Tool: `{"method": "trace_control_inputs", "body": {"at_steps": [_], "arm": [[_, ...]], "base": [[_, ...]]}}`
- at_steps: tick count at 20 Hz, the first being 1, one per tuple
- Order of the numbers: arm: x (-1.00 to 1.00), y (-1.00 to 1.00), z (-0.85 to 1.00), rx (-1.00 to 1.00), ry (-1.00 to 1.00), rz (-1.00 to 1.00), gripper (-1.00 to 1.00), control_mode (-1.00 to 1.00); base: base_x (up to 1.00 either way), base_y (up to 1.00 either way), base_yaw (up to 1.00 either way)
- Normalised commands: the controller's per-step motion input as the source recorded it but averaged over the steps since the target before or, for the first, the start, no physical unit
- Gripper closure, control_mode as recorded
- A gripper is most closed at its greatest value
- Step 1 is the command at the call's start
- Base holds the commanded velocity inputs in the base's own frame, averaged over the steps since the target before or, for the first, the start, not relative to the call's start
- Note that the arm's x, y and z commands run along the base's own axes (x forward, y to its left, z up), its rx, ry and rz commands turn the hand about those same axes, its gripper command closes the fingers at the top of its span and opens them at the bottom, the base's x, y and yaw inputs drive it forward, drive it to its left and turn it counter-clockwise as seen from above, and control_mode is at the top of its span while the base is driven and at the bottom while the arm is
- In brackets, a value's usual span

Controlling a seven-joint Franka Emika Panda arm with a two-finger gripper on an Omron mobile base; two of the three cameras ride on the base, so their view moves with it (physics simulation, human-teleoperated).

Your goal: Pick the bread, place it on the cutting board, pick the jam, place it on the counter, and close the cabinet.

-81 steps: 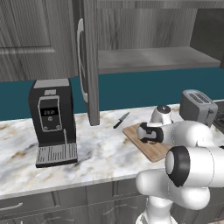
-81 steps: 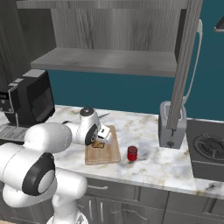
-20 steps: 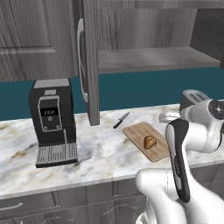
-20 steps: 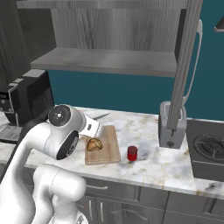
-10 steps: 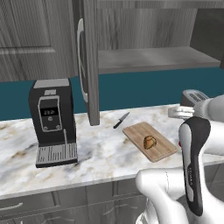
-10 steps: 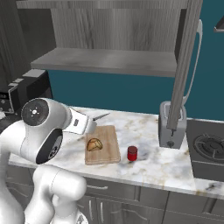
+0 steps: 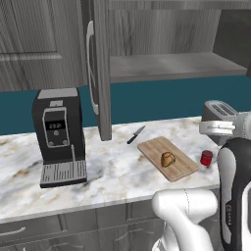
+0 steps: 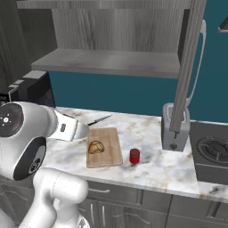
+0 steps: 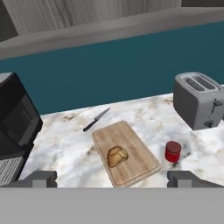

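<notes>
Golden-brown bread piece (image 9: pixel 117 156) rests on the light wooden cutting board (image 9: pixel 135 144), red jam jar (image 9: pixel 173 151) beside it on the marble worktop (image 9: pixel 65 148); the fingers (image 9: pixel 38 178), spread wide and empty, face the counter.

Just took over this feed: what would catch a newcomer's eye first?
The bread lies on the cutting board mid-counter, with the red jam on the marble just beside the board, towards the toaster. Above, the cabinet door stands wide open over the counter.
</notes>
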Motion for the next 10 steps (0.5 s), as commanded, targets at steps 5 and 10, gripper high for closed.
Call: {"method": "trace_control_inputs", "body": {"at_steps": [5,10], "arm": [[-0.70,0.22,0.01,-0.04,-0.10,0.00,-1.00,-1.00],[-0.58,0.25,0.10,-0.03,-0.10,0.00,-1.00,-1.00]], "base": [[0.00,0.00,0.00],[0.00,0.00,0.00]]}}
